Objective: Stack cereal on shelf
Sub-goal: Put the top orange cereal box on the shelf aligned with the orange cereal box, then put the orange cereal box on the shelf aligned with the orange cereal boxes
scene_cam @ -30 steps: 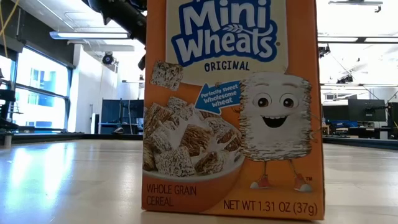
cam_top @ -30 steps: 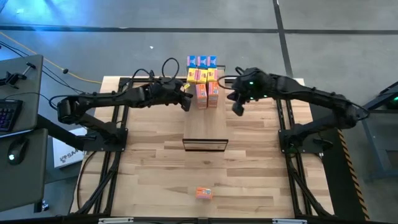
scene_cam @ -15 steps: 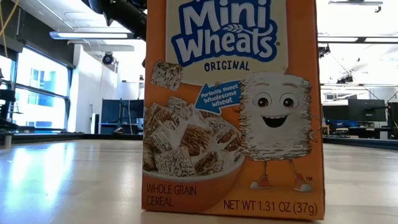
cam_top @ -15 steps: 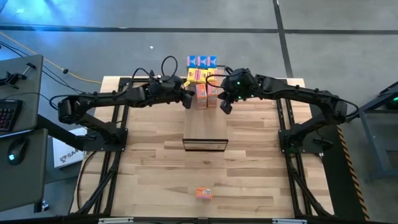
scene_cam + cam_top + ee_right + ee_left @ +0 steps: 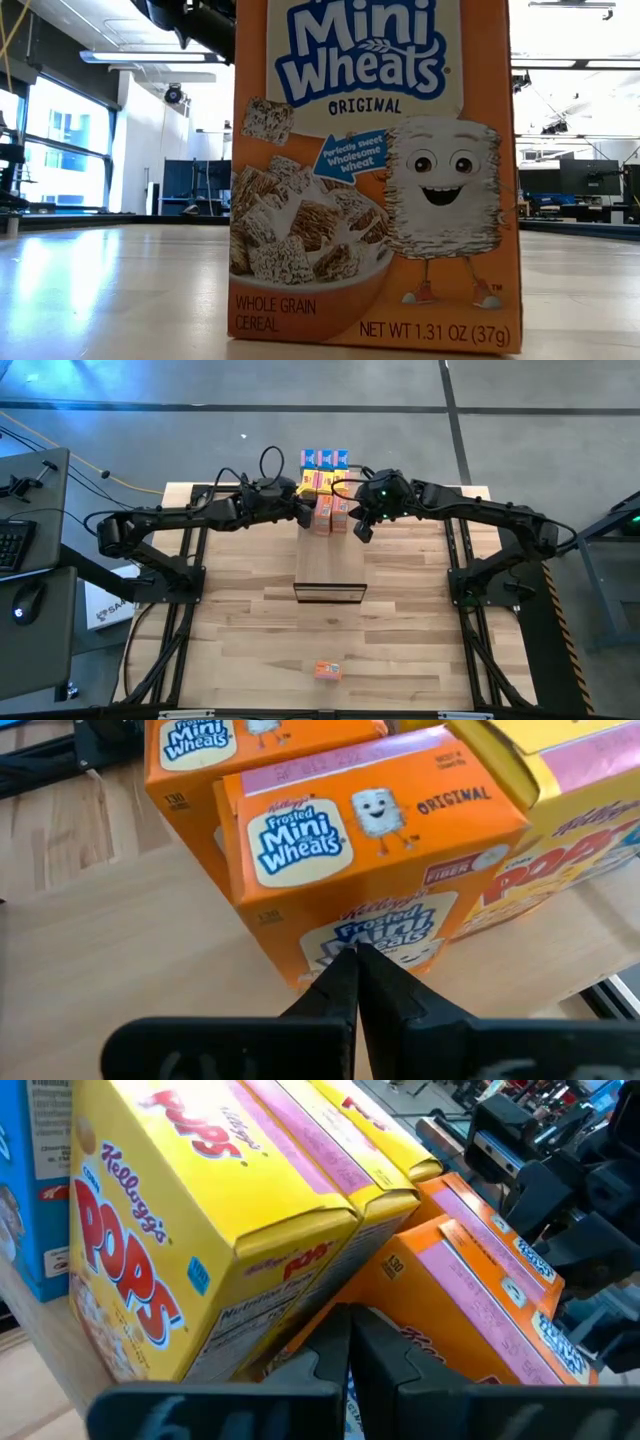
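High view: closed left gripper point(image 5: 304, 517) and right gripper point(image 5: 361, 528) flanking orange cereal point(image 5: 331, 515).

three orange cereal boxes point(image 5: 327, 670), one shelf point(image 5: 330, 572)

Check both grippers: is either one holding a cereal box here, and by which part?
Nothing is held. The left gripper and the right gripper are both shut with nothing between the fingers, their tips at opposite sides of the orange boxes on the shelf.

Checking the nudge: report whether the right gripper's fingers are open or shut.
Shut: the right gripper has its fingers pressed together, tips against an orange Mini-Wheats box.
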